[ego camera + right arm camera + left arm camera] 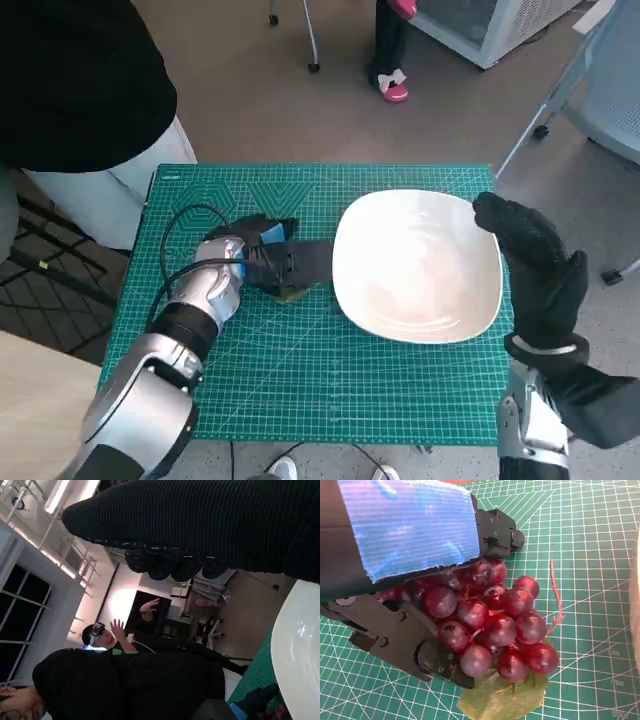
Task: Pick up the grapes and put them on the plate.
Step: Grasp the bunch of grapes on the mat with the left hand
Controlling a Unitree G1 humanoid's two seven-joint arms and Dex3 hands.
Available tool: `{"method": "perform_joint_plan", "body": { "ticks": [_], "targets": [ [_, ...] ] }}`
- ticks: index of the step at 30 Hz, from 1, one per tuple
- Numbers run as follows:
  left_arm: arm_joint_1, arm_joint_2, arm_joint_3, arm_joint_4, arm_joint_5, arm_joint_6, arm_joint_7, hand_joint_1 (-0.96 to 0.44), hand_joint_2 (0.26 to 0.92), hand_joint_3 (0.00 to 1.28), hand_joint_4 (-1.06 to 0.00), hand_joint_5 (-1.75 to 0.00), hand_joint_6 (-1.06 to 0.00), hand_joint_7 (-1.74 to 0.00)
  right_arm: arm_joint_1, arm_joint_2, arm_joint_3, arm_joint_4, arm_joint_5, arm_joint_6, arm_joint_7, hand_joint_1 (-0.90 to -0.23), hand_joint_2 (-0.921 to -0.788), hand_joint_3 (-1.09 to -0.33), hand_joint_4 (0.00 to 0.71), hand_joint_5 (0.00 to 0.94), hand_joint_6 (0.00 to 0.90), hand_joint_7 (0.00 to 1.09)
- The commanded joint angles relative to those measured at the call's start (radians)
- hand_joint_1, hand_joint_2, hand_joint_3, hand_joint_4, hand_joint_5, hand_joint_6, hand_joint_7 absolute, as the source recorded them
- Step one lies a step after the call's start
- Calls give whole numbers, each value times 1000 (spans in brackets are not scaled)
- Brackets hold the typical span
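Observation:
A bunch of dark red grapes point(492, 625) with a green leaf point(502, 700) lies in my left hand point(415, 545), whose black fingers point(420, 650) close around it just over the green mat. In the head view that hand point(268, 255) covers the bunch on the mat's left half, and only the leaf point(292, 293) pokes out. The white plate point(418, 265) lies right beside it. My gloved right hand point(530, 265) stands at the plate's right rim, holding nothing, fingertips near the far right corner. The plate's rim point(300, 645) also shows in the right wrist view.
The green cutting mat point(300, 370) covers the small table. A person in black point(70, 80) stands at the table's far left corner. Feet in pink shoes point(393, 85) and chair legs are beyond the table, and a chair point(610, 90) stands at the far right.

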Motion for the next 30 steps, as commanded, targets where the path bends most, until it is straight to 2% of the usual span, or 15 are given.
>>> {"method": "perform_joint_plan", "body": {
  "ticks": [1, 2, 4, 5, 8, 13, 16, 30],
  "targets": [
    [2, 0, -9, 20, 1, -7, 13, -3, 838, 42, -245, -444, -304, -8, 14, 1, 3, 1, -5, 16, 0, -607, -921, -849, 394, 0, 202, 142],
    [4, 1, -11, 18, 3, -9, 20, 68, 864, 90, -280, -722, -330, -9, 15, 1, 3, 1, -5, 16, 0, -606, -921, -849, 394, 0, 201, 142],
    [8, 3, -16, 16, 9, -12, 34, 204, 894, 218, -319, -1150, -382, -17, 14, 0, 3, 3, -3, 16, 2, -606, -921, -850, 394, 0, 201, 142],
    [10, 3, -19, 15, 11, -14, 42, 249, 902, 264, -330, -1287, -411, -22, 13, -1, 2, 5, -2, 16, 3, -605, -921, -851, 393, 0, 200, 142],
    [14, 4, -28, 16, 18, -18, 67, 313, 915, 335, -342, -1483, -508, -49, 11, -2, 0, 10, 1, 16, 5, -605, -921, -850, 394, 0, 200, 143],
    [18, 6, -43, 16, 25, -26, 99, 338, 920, 371, -339, -1564, -653, -101, 11, -2, 1, 11, 2, 17, 6, -606, -921, -849, 395, 1, 201, 144],
    [18, 6, -53, 19, 30, -26, 107, 341, 921, 376, -339, -1573, -701, -116, 13, -2, 2, 7, 2, 18, 5, -606, -921, -849, 395, 1, 201, 145],
    [10, -3, -65, 38, 29, -16, 83, 347, 921, 317, -410, -1514, -771, -113, 20, -3, 3, -10, -2, 27, 2, -604, -921, -852, 394, 0, 198, 147]
  ]
}}
